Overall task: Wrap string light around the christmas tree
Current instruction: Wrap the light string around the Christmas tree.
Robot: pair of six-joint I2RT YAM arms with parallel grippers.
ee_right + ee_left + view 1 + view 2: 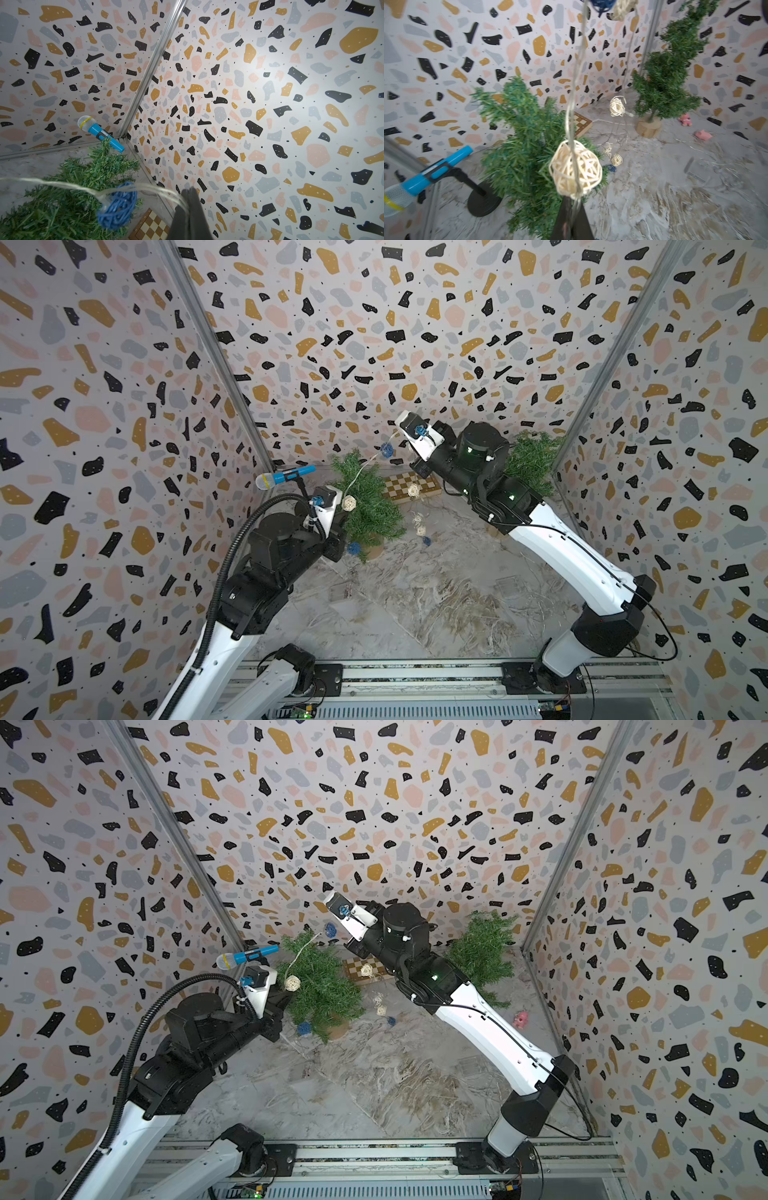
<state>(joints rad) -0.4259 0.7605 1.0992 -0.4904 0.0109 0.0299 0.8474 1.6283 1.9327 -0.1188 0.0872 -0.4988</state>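
Left wrist view: clear-wired string light (576,169) of woven cream and blue balls is pinched by closed left gripper (571,204) and closed right gripper (189,192), across the small green bristly christmas tree (525,133) between them. Risk: tree toppled if string light is overtightened.

White arms (573,556), black joints (606,630), corrugated cable (229,556)
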